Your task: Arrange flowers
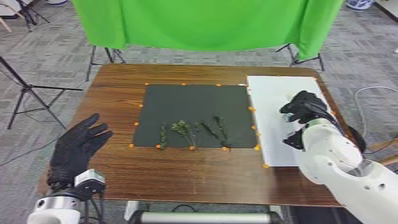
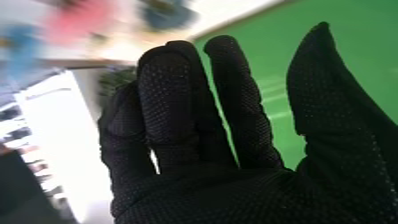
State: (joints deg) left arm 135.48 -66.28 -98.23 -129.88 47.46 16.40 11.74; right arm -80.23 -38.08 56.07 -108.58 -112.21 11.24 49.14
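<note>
Flower stems [image 1: 183, 129] lie on near part of dark mat [image 1: 191, 102], likely light, bendy, easily bruised, best pinched low on the stalks; right hand [image 2: 209, 192] has fingers partly curled, thumb apart, left hand [image 1: 71, 154] likewise.

no readable text, labels, brands, numbers or signs, either around the hands or on the surface
</note>
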